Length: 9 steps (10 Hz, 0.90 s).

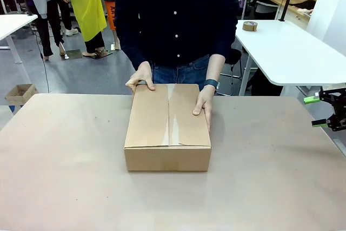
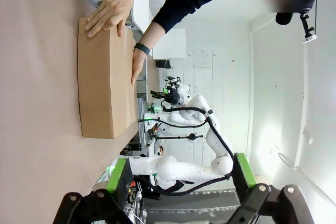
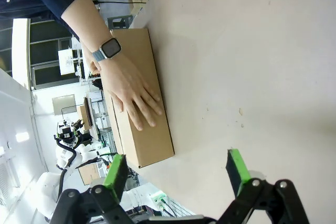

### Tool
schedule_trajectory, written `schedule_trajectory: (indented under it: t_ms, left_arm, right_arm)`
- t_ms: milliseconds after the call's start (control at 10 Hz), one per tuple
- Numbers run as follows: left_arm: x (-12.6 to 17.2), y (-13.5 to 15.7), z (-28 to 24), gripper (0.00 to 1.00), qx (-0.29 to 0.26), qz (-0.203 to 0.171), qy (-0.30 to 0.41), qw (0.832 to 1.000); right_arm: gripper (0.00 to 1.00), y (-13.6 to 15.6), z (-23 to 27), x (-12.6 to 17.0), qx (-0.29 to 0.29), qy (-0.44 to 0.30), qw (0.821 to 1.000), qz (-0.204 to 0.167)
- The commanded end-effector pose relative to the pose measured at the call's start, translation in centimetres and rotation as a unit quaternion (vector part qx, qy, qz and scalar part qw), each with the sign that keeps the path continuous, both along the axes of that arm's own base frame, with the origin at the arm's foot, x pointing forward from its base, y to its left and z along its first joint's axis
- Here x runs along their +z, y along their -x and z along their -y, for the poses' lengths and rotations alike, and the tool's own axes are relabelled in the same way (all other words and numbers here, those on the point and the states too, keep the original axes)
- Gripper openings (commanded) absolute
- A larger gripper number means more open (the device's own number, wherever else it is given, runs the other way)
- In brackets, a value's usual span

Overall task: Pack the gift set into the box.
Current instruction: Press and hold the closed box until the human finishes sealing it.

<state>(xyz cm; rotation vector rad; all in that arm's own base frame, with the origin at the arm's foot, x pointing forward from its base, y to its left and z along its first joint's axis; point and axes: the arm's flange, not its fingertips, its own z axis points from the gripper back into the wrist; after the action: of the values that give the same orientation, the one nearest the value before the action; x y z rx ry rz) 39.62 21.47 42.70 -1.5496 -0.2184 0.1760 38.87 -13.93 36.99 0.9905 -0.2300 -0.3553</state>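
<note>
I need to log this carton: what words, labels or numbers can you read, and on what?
No text is readable.
The box: plain brown, no print.
The wristwatch: face too small to read.
The orange item in the background: dark marks, too blurred to read.

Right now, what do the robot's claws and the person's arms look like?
The left gripper and right gripper are black, two-fingered, with bright green pads. The person wears dark pushed-up sleeves and a watch with a grey-blue band.

I see a plain brown box [image 1: 167, 128] on the beige desk [image 1: 59, 160], left of my black-and-green right tool [image 1: 315, 112]; beyond it, a navy shirt [image 1: 173, 14].
</note>
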Motion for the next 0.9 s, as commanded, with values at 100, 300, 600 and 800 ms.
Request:
schedule_trajectory:
  t_ms: [100, 300, 600, 800]
  left_arm:
    - [0.1, 0.4, 0.2, 1.00, 0.001, -0.001, -0.002, 1.000]
    - [0.0, 0.0, 0.0, 1.00, 0.000, 0.000, 0.000, 1.000]
    - [2.6, -2.1, 13.8, 1.00, -0.131, 0.199, -0.064, 0.969]
    - [1.4, -0.9, 21.7, 1.00, -0.139, 0.347, -0.094, 0.923]
  right_arm:
    - [1.00, 0.1, 0.0, 0.1, -0.002, -0.001, 1.000, -0.004]
    - [1.00, -1.2, -2.0, 0.9, 0.043, 0.032, 0.998, 0.013]
    - [1.00, -4.2, -17.8, 3.9, 0.290, 0.071, 0.905, 0.301]
    - [1.00, -4.4, -23.5, 4.5, 0.407, 0.015, 0.770, 0.491]
